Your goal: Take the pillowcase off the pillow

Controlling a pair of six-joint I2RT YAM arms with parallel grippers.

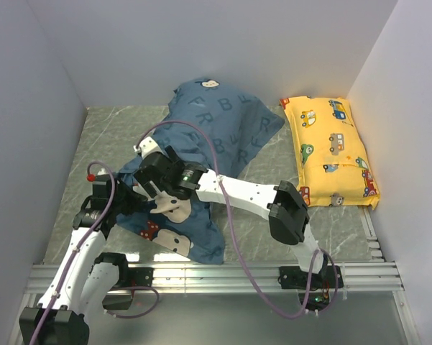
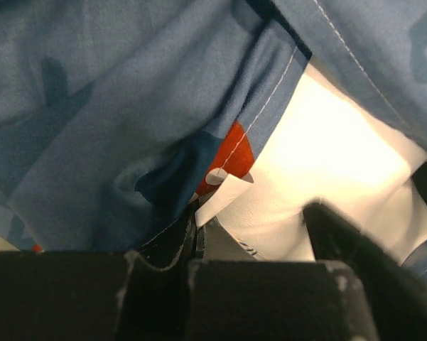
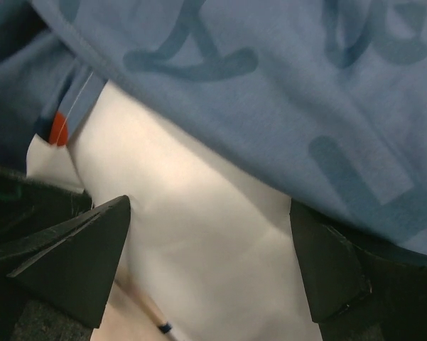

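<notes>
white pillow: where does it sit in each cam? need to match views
Top external: a small part shows between the grippers; the pillowcase covers the rest, centre-left.
Left wrist: white pillow at centre-right, showing past the pillowcase hem.
Right wrist: centre and lower middle, below the blue fabric.
Shared landmark: the red patch at the pillowcase hem, mid-frame in the left wrist view, upper left in the right wrist view.

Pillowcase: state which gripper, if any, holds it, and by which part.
The left gripper is shut on the pillowcase at its stitched hem by the opening. The right gripper is open over the white pillow, holding nothing.
</notes>
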